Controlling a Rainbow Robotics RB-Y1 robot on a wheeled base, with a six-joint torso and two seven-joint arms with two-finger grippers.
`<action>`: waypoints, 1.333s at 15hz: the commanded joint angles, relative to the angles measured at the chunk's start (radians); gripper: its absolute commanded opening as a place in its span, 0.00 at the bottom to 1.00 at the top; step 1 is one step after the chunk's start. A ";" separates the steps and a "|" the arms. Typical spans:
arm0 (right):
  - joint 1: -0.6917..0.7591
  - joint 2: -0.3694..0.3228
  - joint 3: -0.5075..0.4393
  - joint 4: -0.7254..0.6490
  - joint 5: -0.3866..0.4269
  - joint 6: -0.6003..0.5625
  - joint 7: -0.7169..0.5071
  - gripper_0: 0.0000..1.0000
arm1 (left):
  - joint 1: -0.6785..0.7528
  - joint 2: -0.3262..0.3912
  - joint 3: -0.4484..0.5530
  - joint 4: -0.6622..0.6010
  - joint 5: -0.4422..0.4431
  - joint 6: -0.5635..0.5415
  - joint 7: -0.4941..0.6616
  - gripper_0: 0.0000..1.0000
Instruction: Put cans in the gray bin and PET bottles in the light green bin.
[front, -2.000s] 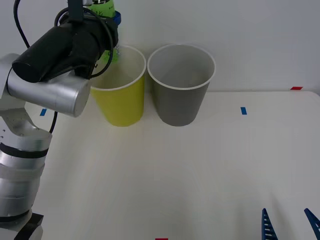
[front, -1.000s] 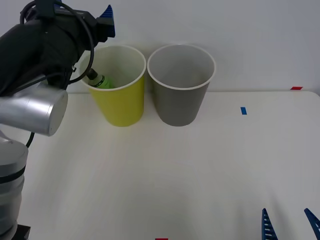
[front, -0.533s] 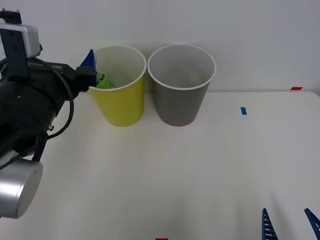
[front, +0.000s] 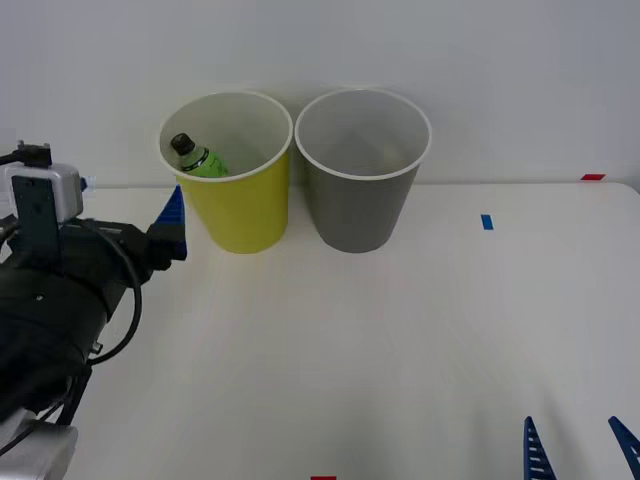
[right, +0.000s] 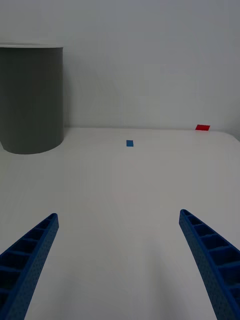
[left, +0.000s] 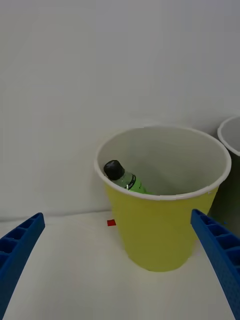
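The light green bin (front: 240, 205) stands at the back of the table, with the gray bin (front: 358, 200) touching or nearly touching its right side. A PET bottle (front: 196, 158) with a green label and black cap leans inside the light green bin (left: 160, 235), cap up against the wall; in the left wrist view the bottle (left: 125, 177) lies just under the rim. My left gripper (front: 173, 218) is open and empty, just left of and in front of that bin (left: 116, 220). My right gripper (front: 570, 425) rests open near the front right edge (right: 118, 215). Cans are out of view.
Small blue tape marks (front: 487, 221) and a red mark (front: 593, 177) lie on the white table. A white wall rises close behind the bins. The gray bin (right: 31, 97) stands well ahead of my right gripper, with bare tabletop between them.
My left gripper let go of the bottle above the light green bin, and the bottle dropped inside. The left arm then drew back and down to the near left. The right arm stayed still.
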 joint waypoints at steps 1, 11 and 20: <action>0.000 0.000 0.000 0.000 0.000 0.000 0.000 0.83 | 0.128 -0.071 -0.054 0.000 -0.003 -0.070 0.000 1.00; 0.000 0.000 0.000 0.000 0.000 0.000 0.000 0.83 | 0.365 -0.117 -0.100 0.234 0.011 -0.596 -0.018 1.00; 0.000 0.000 0.000 0.000 0.000 0.000 0.000 0.83 | 0.563 -0.016 -0.077 0.404 0.002 -0.995 -0.026 1.00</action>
